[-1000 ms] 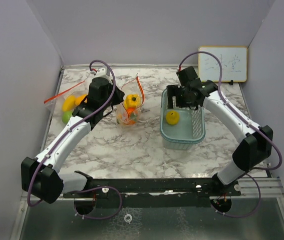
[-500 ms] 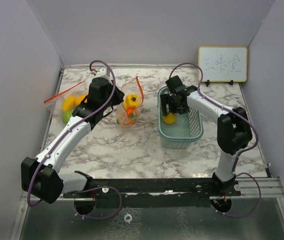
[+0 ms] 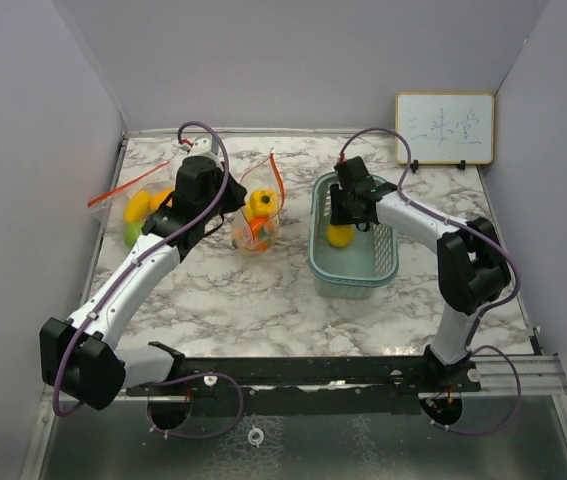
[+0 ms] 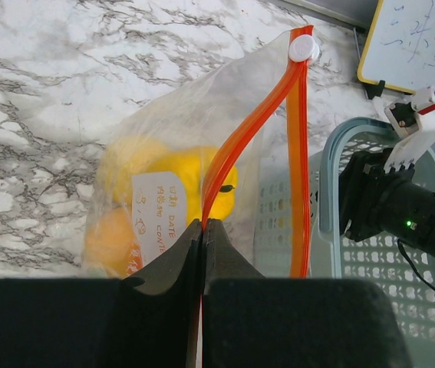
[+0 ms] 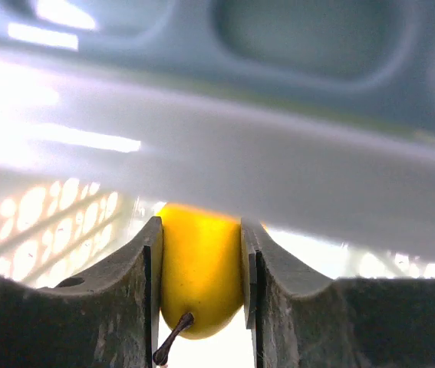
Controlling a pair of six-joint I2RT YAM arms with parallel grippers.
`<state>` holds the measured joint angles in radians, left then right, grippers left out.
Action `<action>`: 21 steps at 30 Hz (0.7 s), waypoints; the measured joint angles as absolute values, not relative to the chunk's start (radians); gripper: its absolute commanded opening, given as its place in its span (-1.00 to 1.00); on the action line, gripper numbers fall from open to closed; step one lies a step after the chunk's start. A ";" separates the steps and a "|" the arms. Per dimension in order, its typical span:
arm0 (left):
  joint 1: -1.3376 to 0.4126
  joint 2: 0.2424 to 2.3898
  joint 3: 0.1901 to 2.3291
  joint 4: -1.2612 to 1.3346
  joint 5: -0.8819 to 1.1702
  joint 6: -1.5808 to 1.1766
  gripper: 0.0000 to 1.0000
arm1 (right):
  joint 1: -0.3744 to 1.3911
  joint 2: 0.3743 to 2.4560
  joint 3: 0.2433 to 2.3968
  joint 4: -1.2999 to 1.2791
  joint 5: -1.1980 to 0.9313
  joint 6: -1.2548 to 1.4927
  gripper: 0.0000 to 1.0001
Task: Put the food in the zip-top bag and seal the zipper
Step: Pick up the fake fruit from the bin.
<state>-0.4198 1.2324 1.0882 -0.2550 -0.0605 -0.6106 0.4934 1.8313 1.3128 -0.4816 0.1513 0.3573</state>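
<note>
Two grippers, both closed on something.

Left of the left gripper (image 4: 202, 230), close beside it: a second bag (image 3: 141, 208) of fruit lying by the side wall. No room to swing that way.

The left gripper's fingers are pinched flat on one orange zipper strip (image 4: 225, 165) of the zip-top bag (image 4: 163, 153). The bag's mouth gapes to the right of the pinch, and yellow and orange fruit show inside, below the fingers. Risk: only one lip is held, so if the thin strip slips the mouth will likely fold shut or the bag will sag and spill.

Between the grippers there is only a narrow gap, with the basket (image 3: 353, 270) just beside the bag.

The right gripper (image 5: 201, 230) is down inside the basket, partly closed around the yellow fruit (image 5: 199, 284), a pad on each side. Risk: glossy round skin and a narrow grip, so it may squirt out. The basket wall sits just above the fingers in the wrist view. A careless lift could snag it and drag the basket into the bag.

Open marble lies on the near side of both grippers. Behind and right of the right gripper is the whiteboard (image 3: 445, 128).
</note>
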 measured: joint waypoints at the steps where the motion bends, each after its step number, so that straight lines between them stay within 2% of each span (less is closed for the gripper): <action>1: -0.420 1.232 1.088 -0.255 -0.060 -0.611 -1.00 | 0.493 1.829 1.312 -0.481 0.150 0.360 -0.74; 6: -0.420 1.232 1.088 -0.255 -0.060 -0.611 -1.00 | 0.494 1.788 1.303 -0.545 0.141 0.360 -0.80; 12: -0.420 1.233 1.088 -0.255 -0.060 -0.610 -1.00 | 0.494 1.647 1.348 -0.683 0.080 0.352 -0.82; 16: -0.420 1.236 1.088 -0.252 -0.060 -0.611 -1.00 | 0.494 1.533 1.458 -0.727 0.003 0.341 -0.83; 21: -0.420 1.248 1.088 -0.246 -0.059 -0.611 -1.00 | 0.499 1.512 1.678 -0.704 -0.156 0.337 -0.83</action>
<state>-0.4198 1.2480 1.0882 -0.2462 -0.0589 -0.6113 0.4988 1.5124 1.6779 -0.7036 -0.1562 0.3374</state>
